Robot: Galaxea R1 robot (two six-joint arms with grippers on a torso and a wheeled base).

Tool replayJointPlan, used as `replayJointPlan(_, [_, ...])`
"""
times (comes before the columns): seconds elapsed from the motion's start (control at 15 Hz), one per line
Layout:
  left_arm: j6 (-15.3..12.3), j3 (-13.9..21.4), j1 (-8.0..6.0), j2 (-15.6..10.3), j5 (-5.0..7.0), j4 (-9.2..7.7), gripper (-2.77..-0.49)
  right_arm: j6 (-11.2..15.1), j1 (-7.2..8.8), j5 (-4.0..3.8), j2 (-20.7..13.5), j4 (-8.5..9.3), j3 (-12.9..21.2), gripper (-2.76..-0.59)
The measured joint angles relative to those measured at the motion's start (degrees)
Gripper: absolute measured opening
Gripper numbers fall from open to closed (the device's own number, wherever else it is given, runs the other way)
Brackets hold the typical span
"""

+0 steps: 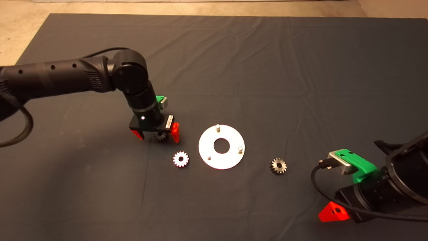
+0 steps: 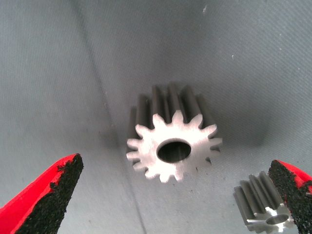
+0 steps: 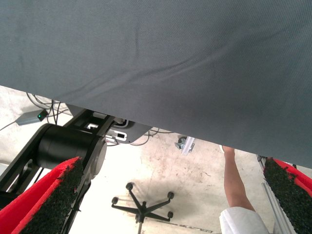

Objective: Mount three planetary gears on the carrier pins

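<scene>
1. Nearest, at five o'clock on the dark mat (image 1: 234, 50), the right green gripper with red fingers (image 1: 334, 212) waits, its fingers spread wide on nothing.
2. A small silvery toothed spur gear (image 1: 278, 166) lies at three o'clock of the flat pale metal disc (image 1: 221, 160); a second gear (image 1: 181, 159) lies at nine.
3. The disc's three short upright carrier pins (image 1: 217, 127) stand bare.
4. Farther left, the left gripper (image 1: 156, 134) hangs open astride the third gear (image 2: 173, 146), apparently not yet touching.
5. Centre the pads on opposite tooth flanks, lower fully, then close; keep the bore level for the pin.
</scene>
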Motion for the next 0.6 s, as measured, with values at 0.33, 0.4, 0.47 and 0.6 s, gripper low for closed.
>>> replayJointPlan(0.33, [1.24, -0.5, 0.0, -0.16, -0.57, 0.11, -0.63, -0.02, 0.0, 0.0, 0.02, 0.01, 0.0, -0.6])
replayJointPlan(0.4, [1.48, -0.61, 0.0, -0.16, -1.08, 0.11, -0.7, -0.02, 0.0, 0.0, 0.02, 0.0, 0.0, -0.6])
replayJointPlan(0.47, [1.63, -0.74, 0.0, -0.18, -1.3, 0.13, -0.73, -0.02, 0.0, 0.0, 0.02, -0.02, 0.0, -0.6])
replayJointPlan(0.6, [1.96, -0.96, 0.0, -0.18, -1.38, 0.12, -0.85, -0.02, 0.0, 0.0, 0.02, -0.02, 0.0, -0.6])
